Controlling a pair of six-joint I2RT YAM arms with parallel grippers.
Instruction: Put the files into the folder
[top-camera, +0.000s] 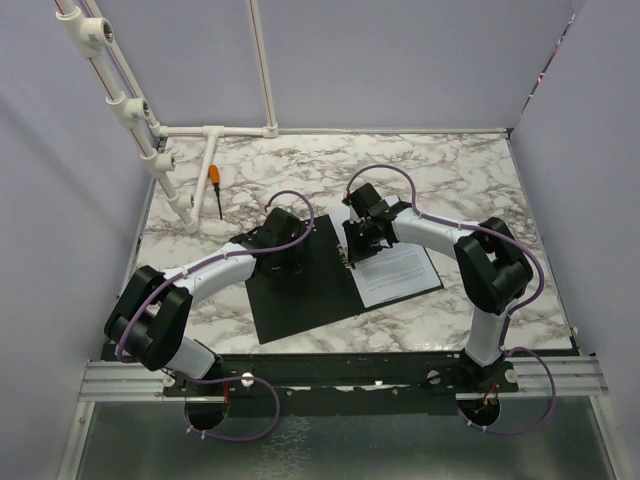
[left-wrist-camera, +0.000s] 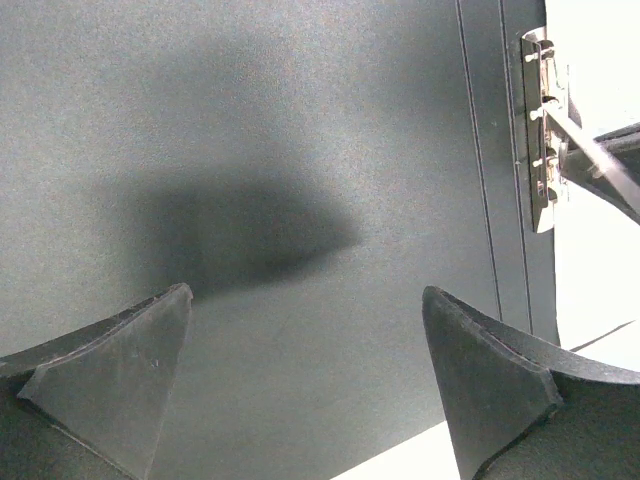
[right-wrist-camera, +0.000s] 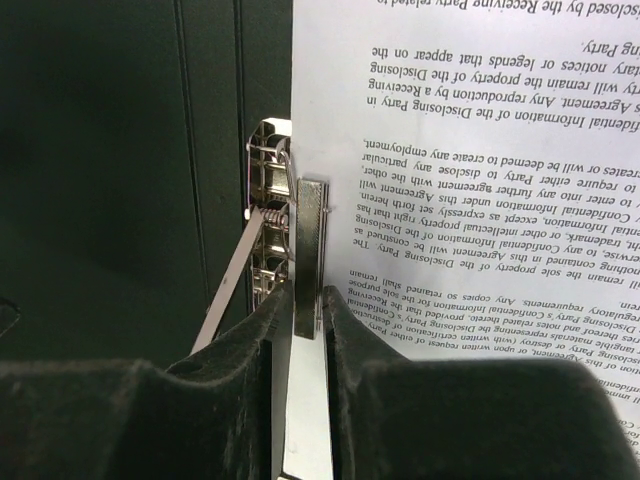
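Right gripper (right-wrist-camera: 305, 320) narrow astride the clip lever (right-wrist-camera: 310, 250), grip unclear; left gripper (left-wrist-camera: 305, 400) wide over bare folder (left-wrist-camera: 250, 150), files (right-wrist-camera: 480, 200) cut off.

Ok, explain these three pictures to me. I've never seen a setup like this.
The overhead picture shows two robot arms bolted to a marble-patterned table. An open black folder lies there with printed files on its right half; a screwdriver lies further back. The other two pictures come from cameras on each wrist. The left gripper hovers wide open over the folder's black inside. The right gripper sits astride the metal clip lever at the spine, beside the files' edge.
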